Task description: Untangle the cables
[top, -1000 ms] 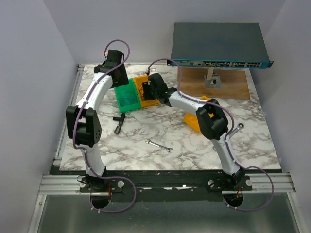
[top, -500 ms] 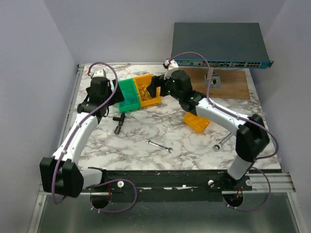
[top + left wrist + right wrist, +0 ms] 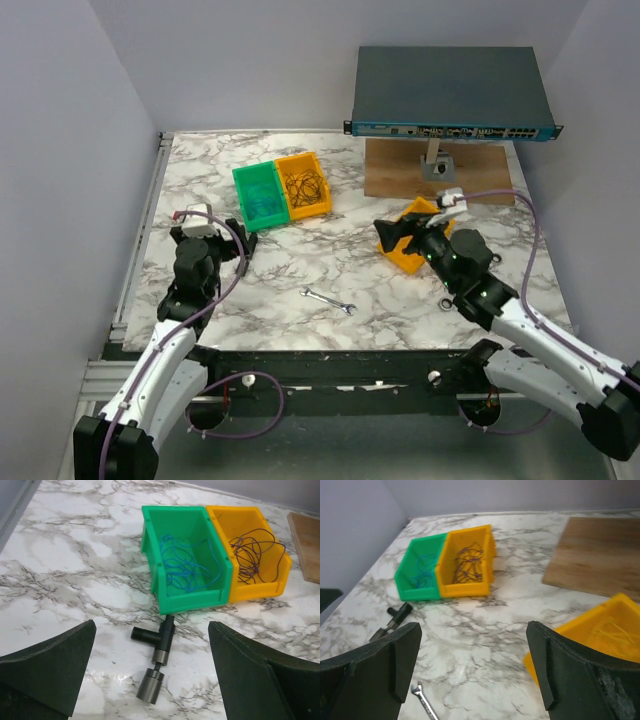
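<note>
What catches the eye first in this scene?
Two bright bins side by side, left of centre: a green bin holding blue cable and a yellow bin holding dark cable. A network switch sits raised at far right. The left gripper and right gripper both stand open, empty.

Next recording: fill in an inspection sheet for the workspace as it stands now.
Surface: marble table, nothing spilled seen.
Job's things: blue cables in green bin; dark cables in orange bin; yellow cables in second orange bin.
Clutter: wrench; black T-shaped tool.
Grippers: left gripper and right gripper open, holding nothing.
Cables: purple hoses along both arms, no snag seen.
Surroundings: network switch on stand over wooden board; plain walls.
</note>
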Controlling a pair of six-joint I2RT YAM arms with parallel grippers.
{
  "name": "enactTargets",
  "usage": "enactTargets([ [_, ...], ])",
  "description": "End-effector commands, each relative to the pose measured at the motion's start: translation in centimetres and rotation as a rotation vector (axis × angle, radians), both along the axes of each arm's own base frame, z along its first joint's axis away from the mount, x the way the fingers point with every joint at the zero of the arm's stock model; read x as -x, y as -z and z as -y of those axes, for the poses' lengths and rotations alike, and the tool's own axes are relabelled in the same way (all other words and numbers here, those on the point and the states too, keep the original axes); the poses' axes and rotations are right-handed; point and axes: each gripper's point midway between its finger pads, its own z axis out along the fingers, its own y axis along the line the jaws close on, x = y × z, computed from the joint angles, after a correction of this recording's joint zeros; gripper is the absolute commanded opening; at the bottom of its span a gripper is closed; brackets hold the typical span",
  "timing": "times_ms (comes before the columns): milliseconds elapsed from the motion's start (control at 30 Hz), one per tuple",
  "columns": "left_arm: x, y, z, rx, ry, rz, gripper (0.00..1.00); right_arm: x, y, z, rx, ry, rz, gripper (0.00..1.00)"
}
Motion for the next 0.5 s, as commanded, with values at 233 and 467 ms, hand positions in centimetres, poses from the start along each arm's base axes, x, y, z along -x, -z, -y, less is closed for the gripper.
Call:
enactTargets([
  [233,0.0,1.5,-0.9,-0.197,0.018,0.22,0.97,5.1,5.6,17.0,-0.123,0.631,0.181,1.0],
  [467,-0.6,2.6,-0.8,-0.28,0.049,0.287,0.93,5.0,8.2,17.7,0.087,0.623,0.367,1.0],
])
